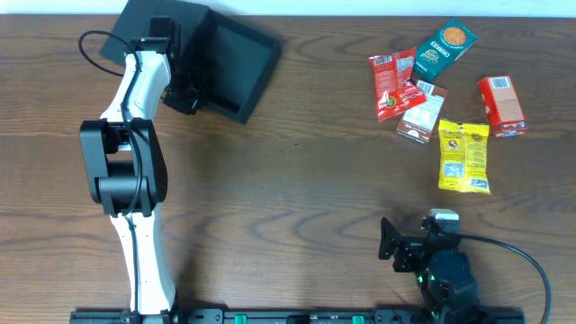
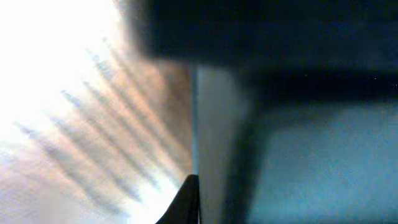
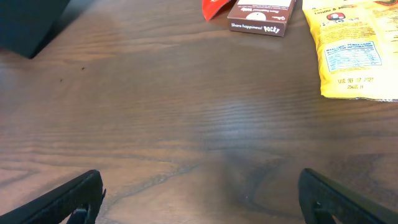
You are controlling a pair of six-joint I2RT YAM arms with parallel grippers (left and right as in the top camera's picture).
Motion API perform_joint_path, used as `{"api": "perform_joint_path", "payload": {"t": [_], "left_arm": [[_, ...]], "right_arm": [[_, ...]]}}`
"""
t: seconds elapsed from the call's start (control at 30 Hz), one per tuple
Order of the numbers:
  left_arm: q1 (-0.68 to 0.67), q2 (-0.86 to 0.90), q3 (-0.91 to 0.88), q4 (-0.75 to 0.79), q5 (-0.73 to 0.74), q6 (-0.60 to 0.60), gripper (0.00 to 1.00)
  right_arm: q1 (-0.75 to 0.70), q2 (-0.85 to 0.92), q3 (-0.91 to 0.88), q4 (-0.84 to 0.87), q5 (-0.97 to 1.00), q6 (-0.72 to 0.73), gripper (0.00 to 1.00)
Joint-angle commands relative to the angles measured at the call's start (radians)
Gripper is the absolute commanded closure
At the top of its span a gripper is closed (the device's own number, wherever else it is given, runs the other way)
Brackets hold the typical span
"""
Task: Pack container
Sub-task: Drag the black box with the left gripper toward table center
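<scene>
I think this is the start: the box is being made ready. The left pincer (image 1: 185, 92) is tight against the container (image 1: 232, 61); I cannot tell if it pinches the wall. The box is dark, its lid open, and looks empty. The right pincer (image 3: 202, 199) is spread wide, holding nothing. The snack packets (image 1: 463, 155) lie ahead of it on the worktop (image 1: 297, 180). Next it must grab one.

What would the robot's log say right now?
left gripper: at container, grip unclear | right gripper: open | snacks: on table, unpacked
</scene>
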Motion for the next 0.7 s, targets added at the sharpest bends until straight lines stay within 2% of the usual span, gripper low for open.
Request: {"api": "perform_joint_path", "payload": {"t": [0.0,0.13,0.33,0.5,0.67], "left_arm": [[-0.016,-0.069,0.007,-0.049,-0.055,0.117,0.94],[-0.041,-0.125,0.007,-0.114,-0.115,0.237,0.94],[-0.121,-0.148,0.007,-0.161,-0.126,0.493,0.94],[-0.198,-0.145,0.006,-0.183,-0.219,0.637,0.94],[-0.236,-0.143,-0.015,-0.195,-0.231,0.774,0.95]], "right_arm": [[-0.009,-0.005,-0.011,-0.001,0.008,-0.013,0.01],[-0.009,-0.005,-0.011,-0.001,0.008,-0.013,0.01],[-0.009,-0.005,-0.011,-0.001,0.008,-0.013,0.01],[-0.009,-0.005,-0.011,-0.001,0.008,-0.013,0.01],[-0.009,-0.005,-0.011,-0.001,0.008,-0.013,0.01]]}}
